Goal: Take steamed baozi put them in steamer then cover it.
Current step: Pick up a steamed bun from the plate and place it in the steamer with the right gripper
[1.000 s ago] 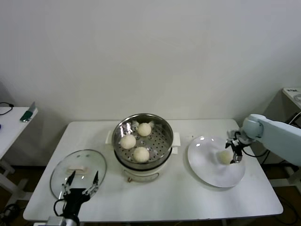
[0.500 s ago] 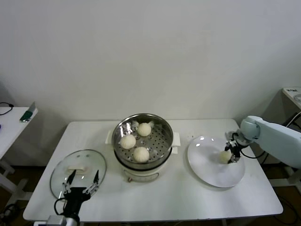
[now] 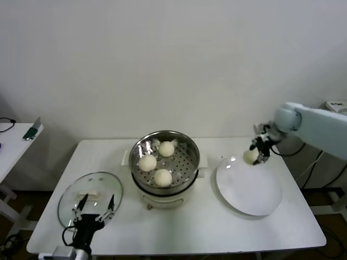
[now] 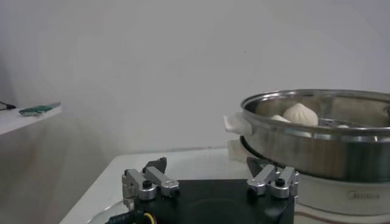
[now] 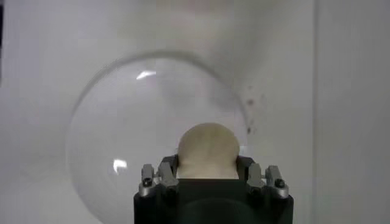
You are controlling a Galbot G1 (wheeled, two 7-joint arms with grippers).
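Note:
Three cream-white baozi (image 3: 162,177) lie on the perforated tray inside the steel steamer (image 3: 187,174) at the table's middle. My right gripper (image 3: 255,153) is shut on the fourth baozi (image 3: 250,156) and holds it in the air above the far left rim of the white plate (image 3: 255,195). In the right wrist view the baozi (image 5: 208,150) sits between the fingers, above the plate (image 5: 128,140). The glass cover (image 3: 70,203) with its cream bar handle lies flat at the front left. My left gripper (image 3: 95,208) hangs open over it. The steamer also shows in the left wrist view (image 4: 317,140).
The white table (image 3: 206,227) has a front edge close below the cover and plate. A side table (image 3: 11,141) with a small green object stands at far left. A cable hangs behind the right arm.
My right gripper has lifted the baozi off the plate and carried it up and toward the far left rim. The plate now lies bare. The left arm has not moved.

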